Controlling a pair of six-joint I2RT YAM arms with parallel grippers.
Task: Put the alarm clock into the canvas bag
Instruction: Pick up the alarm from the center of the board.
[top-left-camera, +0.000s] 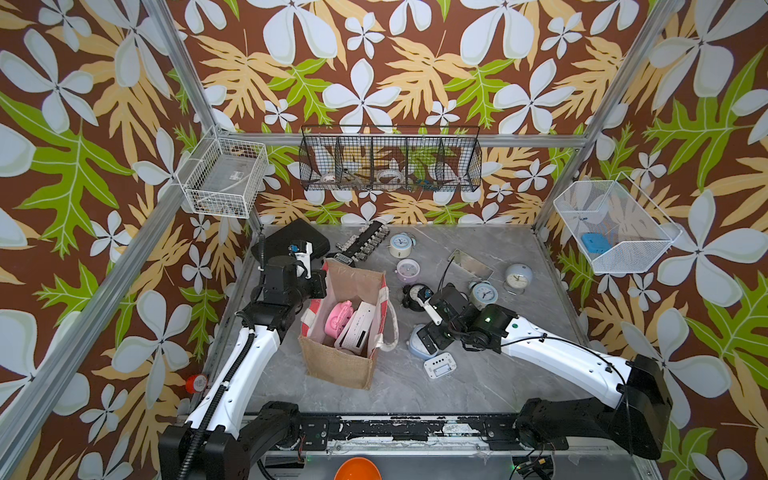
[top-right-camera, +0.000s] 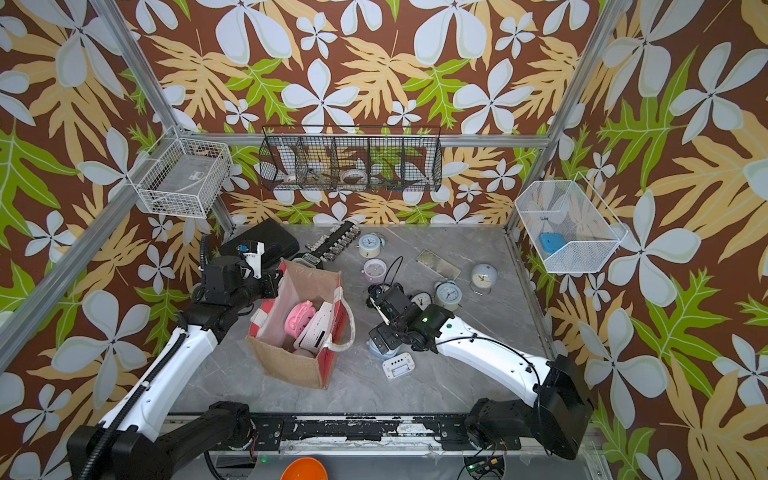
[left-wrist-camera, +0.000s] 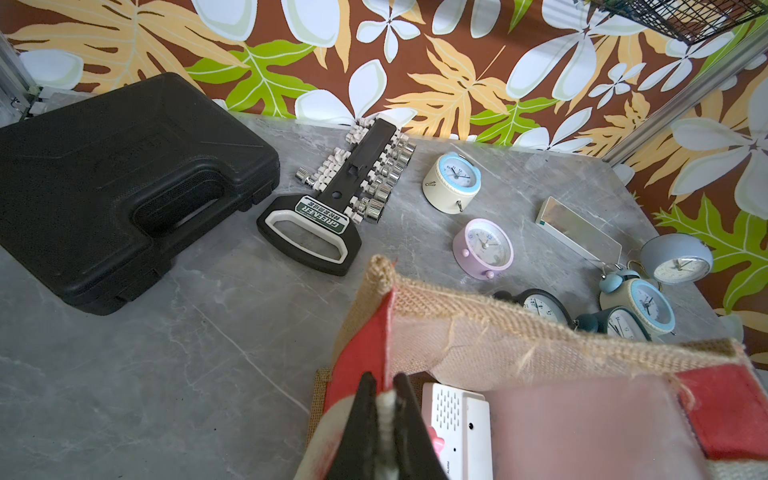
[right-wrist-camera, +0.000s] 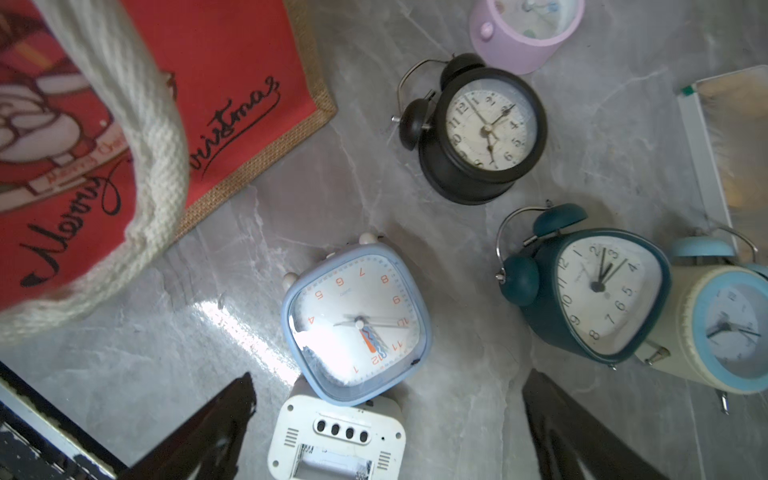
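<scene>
Right pincer (right-wrist-camera: 388, 376) hangs spread wide, holding nothing, over the blue square alarm clock (right-wrist-camera: 357, 324), which lies face up on the table (right-wrist-camera: 365, 208), right of the canvas bag (top-left-camera: 337, 368). I think it means to grab that clock next. Left pincer (left-wrist-camera: 384, 380) is pressed together on the bag's far left rim, likely to keep the mouth open and steady.

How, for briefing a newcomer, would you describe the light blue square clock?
Find the canvas bag standing upright on the table. By its red Merry Christmas side, under the open right gripper, lies the light blue clock. Only it has a rounded-square dial with orange numerals.
</scene>
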